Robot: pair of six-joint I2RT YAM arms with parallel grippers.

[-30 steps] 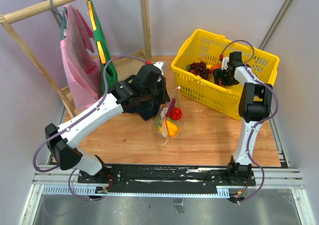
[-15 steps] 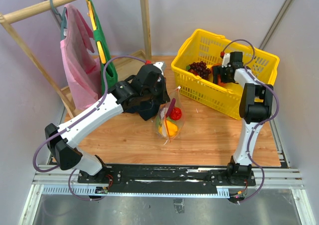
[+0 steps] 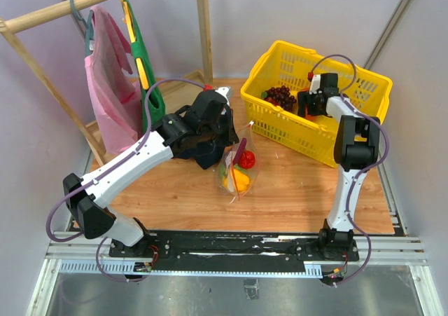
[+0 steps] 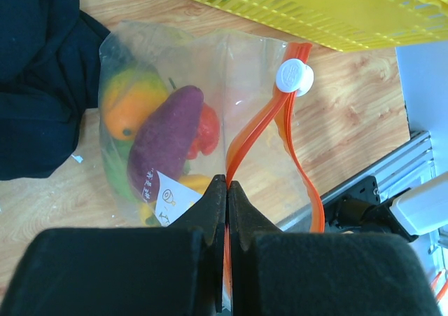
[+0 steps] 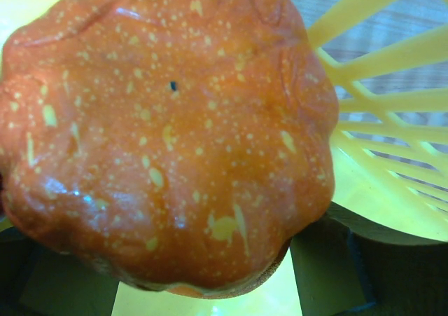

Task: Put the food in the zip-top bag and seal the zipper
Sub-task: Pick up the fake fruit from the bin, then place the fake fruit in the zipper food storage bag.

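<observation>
Right hand edged left inside basket, opening unclear; left hand pinched shut on zipper.

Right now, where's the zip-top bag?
Top view: the zip-top bag lies on the table between the dark cloth on its left and the yellow basket behind-right. Left wrist view shows the left gripper pinching its zipper.

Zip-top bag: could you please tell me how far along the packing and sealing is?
Done: eggplant, orange and tomato lie inside the bag. In hand: the left jaws are shut on the zipper; the right jaws hang in the yellow basket by a speckled orange toy. Left: the zipper gapes open, so sealing remains.
</observation>
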